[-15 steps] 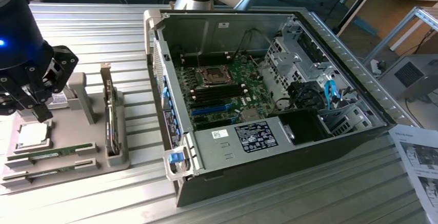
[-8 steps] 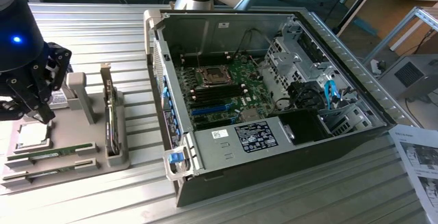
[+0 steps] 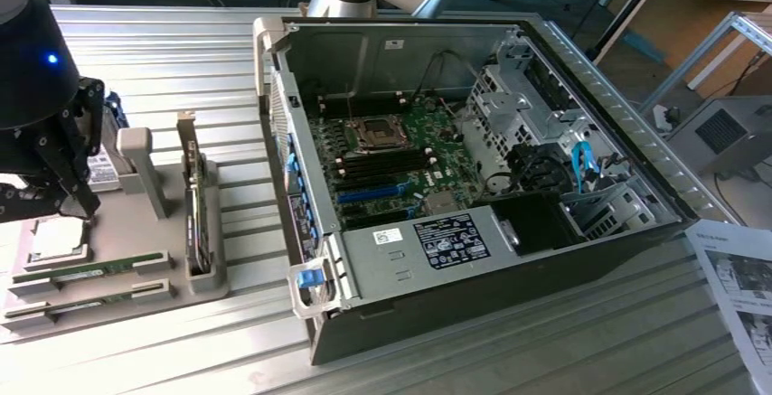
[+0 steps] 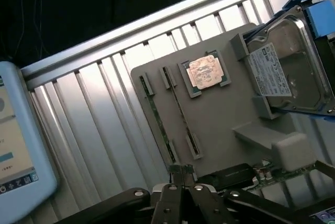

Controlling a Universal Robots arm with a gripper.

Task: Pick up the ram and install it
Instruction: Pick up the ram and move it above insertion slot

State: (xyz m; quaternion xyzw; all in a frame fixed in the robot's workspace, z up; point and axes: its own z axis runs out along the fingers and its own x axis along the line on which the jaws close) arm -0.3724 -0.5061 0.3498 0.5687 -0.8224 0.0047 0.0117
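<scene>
Exterior view: claw [image 3: 70,203] shut, empty, hanging above gray holder [image 3: 136,225] on ribbed desk [image 3: 230,341], at the exterior view's left of open computer case [image 3: 483,169]. Two green ram sticks [image 3: 90,275] on edge in holder slots, parallel, long axes pointing toward the case.

Wrist view: ram sticks [image 4: 157,124] side by side in the holder with processor chip [image 4: 205,72] and hard drive [image 4: 285,67]; claw [image 4: 181,170] tips pressed together near one end of the sticks.

Ribbed shiny metal table [image 3: 181,61], matt plastic tray [image 4: 225,103], circuit-board ram [image 4: 157,118], bare-metal computer case [image 3: 362,51].

The pincer [image 4: 181,169] points downward, closed tight.
</scene>
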